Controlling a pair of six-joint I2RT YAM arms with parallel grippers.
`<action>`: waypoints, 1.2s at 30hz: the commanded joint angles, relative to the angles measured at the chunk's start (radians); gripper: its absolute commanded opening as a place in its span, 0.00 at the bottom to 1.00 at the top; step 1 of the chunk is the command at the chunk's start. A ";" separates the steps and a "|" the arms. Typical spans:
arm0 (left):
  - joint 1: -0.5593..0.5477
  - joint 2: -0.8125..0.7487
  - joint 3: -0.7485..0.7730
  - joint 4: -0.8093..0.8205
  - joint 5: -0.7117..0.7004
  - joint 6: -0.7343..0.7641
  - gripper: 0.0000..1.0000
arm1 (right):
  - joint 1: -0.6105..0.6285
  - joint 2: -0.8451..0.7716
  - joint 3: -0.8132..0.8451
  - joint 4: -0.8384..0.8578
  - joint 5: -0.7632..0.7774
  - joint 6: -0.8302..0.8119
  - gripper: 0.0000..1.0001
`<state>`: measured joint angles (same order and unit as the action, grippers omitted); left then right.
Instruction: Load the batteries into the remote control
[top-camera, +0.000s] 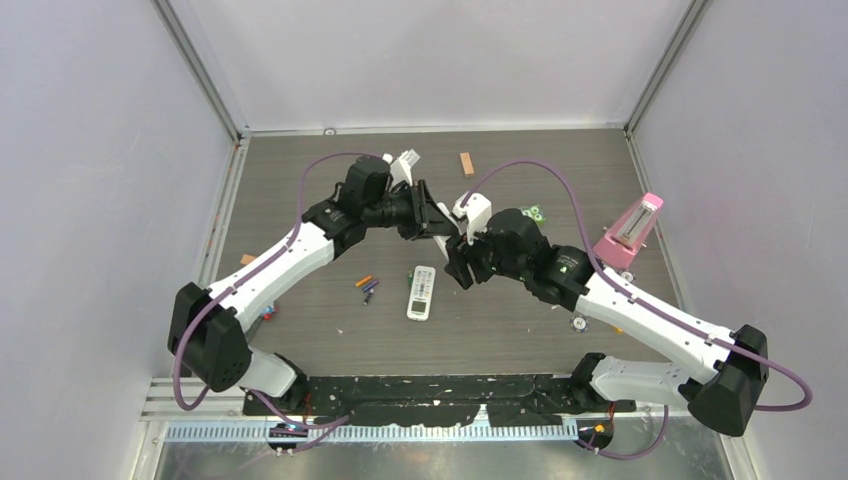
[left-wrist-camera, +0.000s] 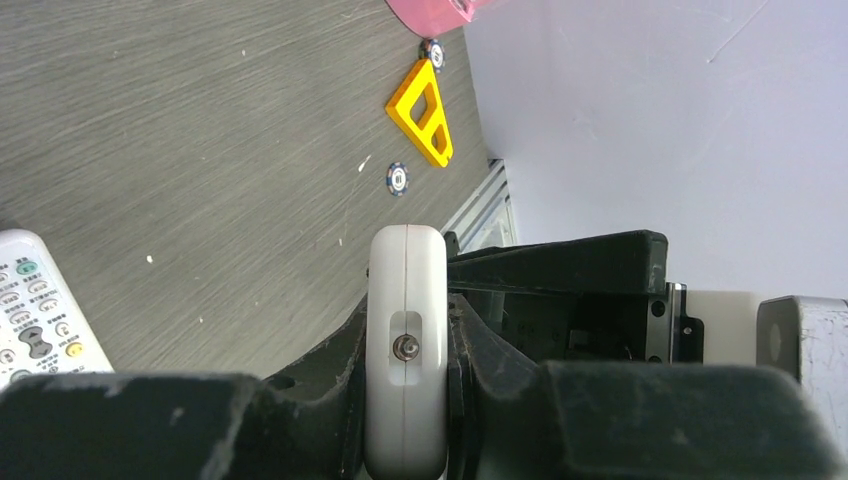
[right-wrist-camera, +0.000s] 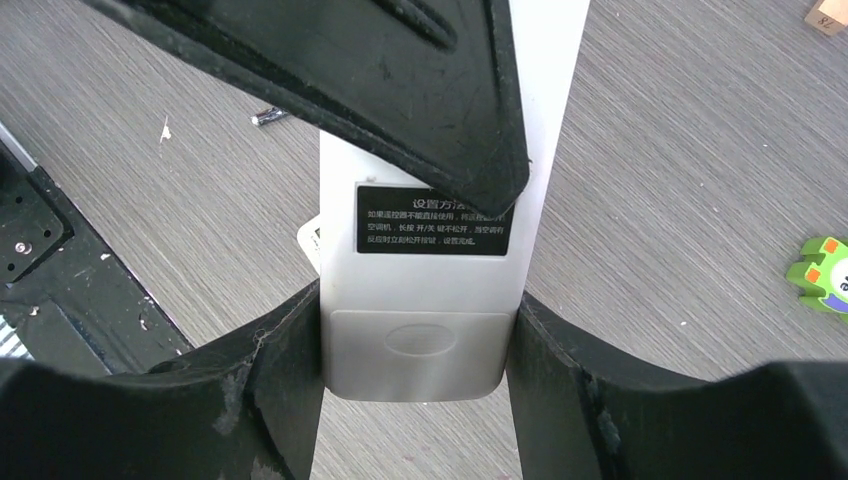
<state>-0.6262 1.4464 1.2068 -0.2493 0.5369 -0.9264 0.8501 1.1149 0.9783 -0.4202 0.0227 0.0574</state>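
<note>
In the left wrist view, the remote control (left-wrist-camera: 405, 300) is being shown end-on and is being pinched across its thin body by the left end effector (left-wrist-camera: 405, 400), whose fingers are being pressed against its two flat faces. A second remote (left-wrist-camera: 35, 320) is being left face up on the table (left-wrist-camera: 220, 140) below. In the right wrist view, the same remote control is being clasped across its width by the right end effector (right-wrist-camera: 420, 300). One finger is being held against each long edge at the end that carries the battery cover (right-wrist-camera: 420, 360). The labelled back is being turned toward this camera, and one finger of the left end effector is being laid over its upper part. Judging from this, the remote control is being held aloft by both arms so that the cover is being kept exposed and steadied for opening, a step apparently not yet done, since the cover is being seen closed. In the top external view, the two end effectors are being held close together above the middle of the table, with the remote control largely hidden between them. The orange battery (top-camera: 364, 281) and the dark battery (top-camera: 370, 291) are being left side by side on the table, toward the near edge and just left of the second remote.
</note>
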 joint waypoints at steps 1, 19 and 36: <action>0.022 -0.057 -0.034 0.038 0.045 -0.014 0.00 | 0.003 -0.027 0.009 0.078 0.060 0.029 0.60; 0.050 -0.291 -0.182 0.320 0.007 -0.078 0.00 | 0.000 -0.289 -0.154 0.394 0.017 0.681 0.95; 0.053 -0.460 -0.347 0.603 -0.100 -0.337 0.00 | 0.000 -0.309 -0.307 0.731 0.043 1.025 0.77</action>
<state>-0.5793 1.0183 0.8722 0.2039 0.4683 -1.1816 0.8532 0.8139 0.6640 0.1806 0.0513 1.0092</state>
